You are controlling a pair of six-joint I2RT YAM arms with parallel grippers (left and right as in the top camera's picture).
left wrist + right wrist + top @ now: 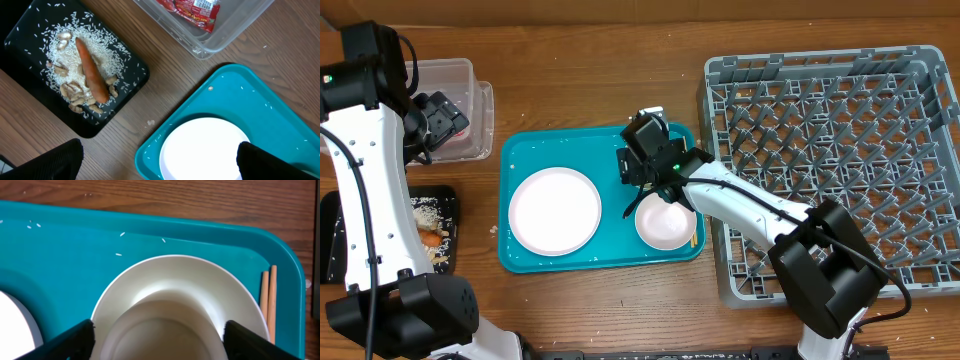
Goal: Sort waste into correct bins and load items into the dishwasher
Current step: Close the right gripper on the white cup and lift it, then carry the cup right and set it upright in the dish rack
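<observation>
Right gripper [158,337], jaws apart, straddles a cup in the white bowl [170,295] on the teal tray [75,245], apparently posed for a grasp bound for the grey dish rack [820,130]; left gripper [160,160] hangs wide open and empty above sorted waste: carrot stick [91,70] on black tray [127,62], red wrapper [192,10] in clear tub [220,41]

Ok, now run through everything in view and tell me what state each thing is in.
left gripper, open, empty.
right gripper, open above the bowl.
bowl, upright, with a cup in it, on the teal tray.
large plate, flat on the tray, bare.
chopsticks, side by side on the tray beside the bowl.
clear tub, holds the red wrapper.
black tray, holds rice, scraps and the carrot stick.
dish rack, nothing loaded.
</observation>
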